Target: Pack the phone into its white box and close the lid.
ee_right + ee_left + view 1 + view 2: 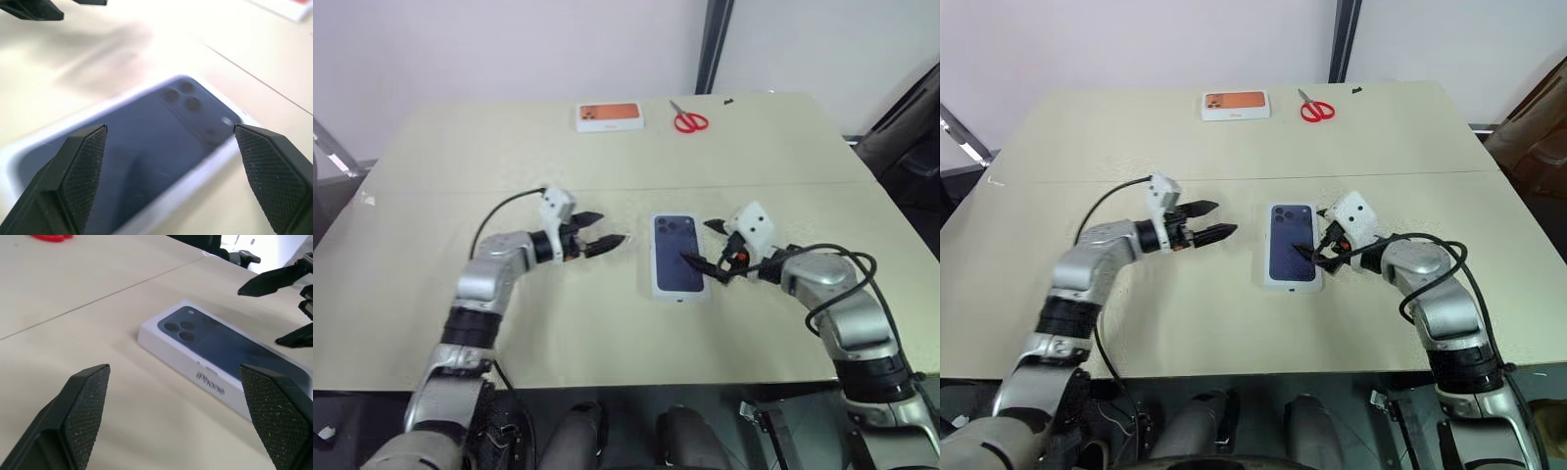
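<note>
The white box (680, 293) lies in the middle of the table with its lid (679, 253) on. The lid's top carries a dark navy phone picture with a camera cluster at the far left corner, and its side wall (209, 380) bears lettering. The phone itself is hidden. My left gripper (611, 228) hovers open a short way to the left of the box, pointing at it, with nothing between its fingers. At the box's right edge my right gripper (695, 241) is open too, with one fingertip over the lid and nothing held.
A white box with an orange-printed top (609, 116) and red scissors (688, 120) lie near the table's far edge. A seam (460, 189) runs across the table behind the grippers. A dark chair (911, 137) stands beyond the right edge.
</note>
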You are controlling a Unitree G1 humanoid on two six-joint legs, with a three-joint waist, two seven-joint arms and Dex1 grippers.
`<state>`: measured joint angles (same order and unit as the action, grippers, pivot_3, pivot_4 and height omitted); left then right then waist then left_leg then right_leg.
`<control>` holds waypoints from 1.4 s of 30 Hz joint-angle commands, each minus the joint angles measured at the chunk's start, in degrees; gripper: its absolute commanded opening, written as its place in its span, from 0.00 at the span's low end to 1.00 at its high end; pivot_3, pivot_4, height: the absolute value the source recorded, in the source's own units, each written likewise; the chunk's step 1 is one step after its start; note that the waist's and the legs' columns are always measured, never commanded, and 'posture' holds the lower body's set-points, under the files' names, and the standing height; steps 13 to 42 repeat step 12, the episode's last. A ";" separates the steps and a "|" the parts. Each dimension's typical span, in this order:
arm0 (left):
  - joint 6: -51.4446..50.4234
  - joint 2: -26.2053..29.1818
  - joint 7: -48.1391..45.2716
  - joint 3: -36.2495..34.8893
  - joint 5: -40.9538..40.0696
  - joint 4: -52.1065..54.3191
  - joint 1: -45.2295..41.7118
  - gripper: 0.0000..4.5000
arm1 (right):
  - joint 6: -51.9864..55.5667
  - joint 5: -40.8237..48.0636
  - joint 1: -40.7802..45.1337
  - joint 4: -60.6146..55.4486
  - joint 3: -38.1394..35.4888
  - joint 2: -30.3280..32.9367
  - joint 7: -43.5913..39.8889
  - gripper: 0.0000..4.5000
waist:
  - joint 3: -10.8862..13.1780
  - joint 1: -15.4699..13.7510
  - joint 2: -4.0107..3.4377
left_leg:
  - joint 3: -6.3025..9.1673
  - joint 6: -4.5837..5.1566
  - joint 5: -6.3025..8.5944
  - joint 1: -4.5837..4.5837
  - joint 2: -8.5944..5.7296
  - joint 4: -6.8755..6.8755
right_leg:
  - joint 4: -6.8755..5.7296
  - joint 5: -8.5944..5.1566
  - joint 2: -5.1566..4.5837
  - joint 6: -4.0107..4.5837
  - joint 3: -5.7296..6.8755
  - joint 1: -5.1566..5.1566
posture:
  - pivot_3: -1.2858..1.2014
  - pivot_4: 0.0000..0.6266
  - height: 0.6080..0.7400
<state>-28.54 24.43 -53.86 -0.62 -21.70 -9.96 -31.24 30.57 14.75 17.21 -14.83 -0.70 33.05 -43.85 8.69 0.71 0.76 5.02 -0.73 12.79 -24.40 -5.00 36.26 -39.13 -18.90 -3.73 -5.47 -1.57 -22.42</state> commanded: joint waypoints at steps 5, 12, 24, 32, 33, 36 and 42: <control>0.67 7.00 -2.07 -6.49 -4.28 11.81 11.86 1.00 | -3.40 3.90 -6.94 -4.03 -8.13 5.32 -3.26 0.99 | 0.02 -0.17 -0.03 | 0.01 0.25 0.15 0.01 -0.01 -0.01 | 0.02 0.00 -0.03 0.01 0.01 0.02 | 0.52 0.24 0.95; 2.63 11.72 -2.63 -11.61 -5.72 15.03 20.30 1.00 | -6.27 5.30 -13.87 -3.09 -13.47 10.74 -7.09 0.99 | 0.02 -0.12 -0.04 | 0.00 0.31 0.19 0.02 0.00 -0.04 | 0.04 -0.01 -0.05 0.02 0.01 0.05 | 0.52 0.24 0.95; 2.63 11.72 -2.63 -11.61 -5.72 15.03 20.30 1.00 | -6.27 5.30 -13.87 -3.09 -13.47 10.74 -7.09 0.99 | 0.02 -0.12 -0.04 | 0.00 0.31 0.19 0.02 0.00 -0.04 | 0.04 -0.01 -0.05 0.02 0.01 0.05 | 0.52 0.24 0.95; 2.63 11.72 -2.63 -11.61 -5.72 15.03 20.30 1.00 | -6.27 5.30 -13.87 -3.09 -13.47 10.74 -7.09 0.99 | 0.02 -0.12 -0.04 | 0.00 0.31 0.19 0.02 0.00 -0.04 | 0.04 -0.01 -0.05 0.02 0.01 0.05 | 0.52 0.24 0.95; 2.63 11.72 -2.63 -11.61 -5.72 15.03 20.30 1.00 | -6.27 5.30 -13.87 -3.09 -13.47 10.74 -7.09 0.99 | 0.02 -0.12 -0.04 | 0.00 0.31 0.19 0.02 0.00 -0.04 | 0.04 -0.01 -0.05 0.02 0.01 0.05 | 0.52 0.24 0.95; 2.63 11.72 -2.63 -11.61 -5.72 15.03 20.30 1.00 | -6.27 5.30 -13.87 -3.09 -13.47 10.74 -7.09 0.99 | 0.02 -0.12 -0.04 | 0.00 0.31 0.19 0.02 0.00 -0.04 | 0.04 -0.01 -0.05 0.02 0.01 0.05 | 0.52 0.24 0.95; 2.63 11.72 -2.63 -11.61 -5.72 15.03 20.30 1.00 | -6.27 5.30 -13.87 -3.09 -13.47 10.74 -7.09 0.99 | 0.02 -0.12 -0.04 | 0.00 0.31 0.19 0.02 0.00 -0.04 | 0.04 -0.01 -0.05 0.02 0.01 0.05 | 0.52 0.24 0.95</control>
